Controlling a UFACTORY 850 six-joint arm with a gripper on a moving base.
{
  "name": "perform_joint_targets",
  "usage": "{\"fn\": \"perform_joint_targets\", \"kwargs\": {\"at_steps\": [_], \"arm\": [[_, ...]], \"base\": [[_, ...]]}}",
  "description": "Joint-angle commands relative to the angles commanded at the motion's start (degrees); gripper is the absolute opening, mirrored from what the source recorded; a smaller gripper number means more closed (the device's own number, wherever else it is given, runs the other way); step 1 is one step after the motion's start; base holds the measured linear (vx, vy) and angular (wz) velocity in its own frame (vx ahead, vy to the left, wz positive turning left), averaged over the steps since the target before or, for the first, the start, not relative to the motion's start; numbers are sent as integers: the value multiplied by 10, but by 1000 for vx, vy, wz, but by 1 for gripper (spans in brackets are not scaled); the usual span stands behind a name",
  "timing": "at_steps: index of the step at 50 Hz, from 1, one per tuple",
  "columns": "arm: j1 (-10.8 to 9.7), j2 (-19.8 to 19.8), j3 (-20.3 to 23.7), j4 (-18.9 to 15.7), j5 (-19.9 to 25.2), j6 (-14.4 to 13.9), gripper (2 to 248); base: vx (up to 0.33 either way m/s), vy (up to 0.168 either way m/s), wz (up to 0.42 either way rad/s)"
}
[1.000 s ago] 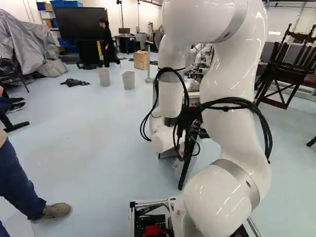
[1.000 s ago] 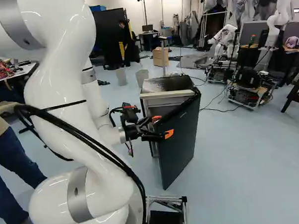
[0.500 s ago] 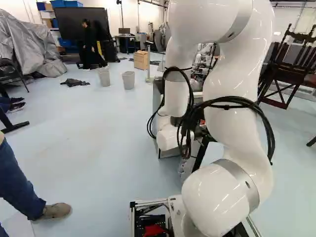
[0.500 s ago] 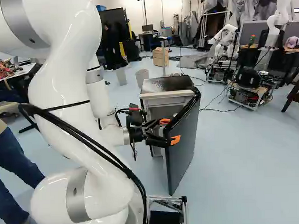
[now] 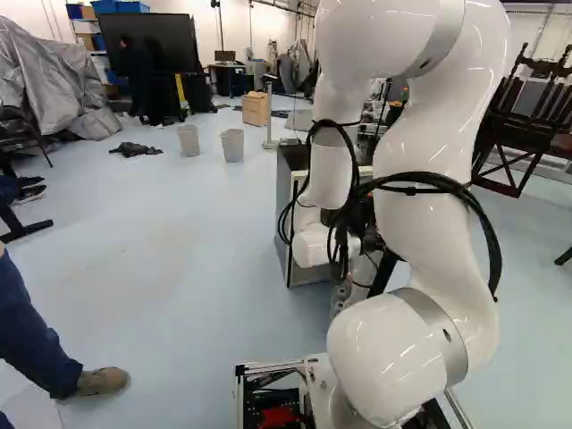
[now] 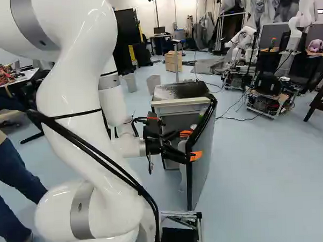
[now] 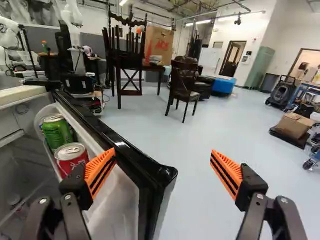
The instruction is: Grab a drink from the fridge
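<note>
The gripper (image 6: 193, 145) is being held wide open, nothing is being gripped, and its orange pads (image 7: 101, 167) are being held well apart. The free end of the swung-open fridge door (image 6: 207, 164) is being straddled: one finger is being held on the inner side, near the red can (image 7: 71, 156), and the other is being held out past the outer side. Whether the door is being touched cannot be told. The red can is being carried upright in the door shelf (image 7: 120, 205), nearer the door's free corner. The green can (image 7: 56, 132) is being carried just beside it, toward the hinge end and farther from the gripper. Neither can is being enclosed by the fingers. The fridge (image 6: 179, 92) is being faced by the white arm (image 6: 69, 106), which is being bent over toward the door.
</note>
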Motion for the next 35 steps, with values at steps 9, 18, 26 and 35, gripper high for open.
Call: {"fn": "perform_joint_targets", "kwargs": {"at_steps": [9, 18, 26, 35], "arm": [[-28, -3, -8, 0, 0, 0, 247], [-57, -7, -19, 0, 0, 0, 247], [-84, -12, -31, 0, 0, 0, 247], [-114, -18, -46, 0, 0, 0, 247]], "base": [[0, 0, 0], [0, 0, 0], [0, 0, 0], [0, 0, 0]]}}
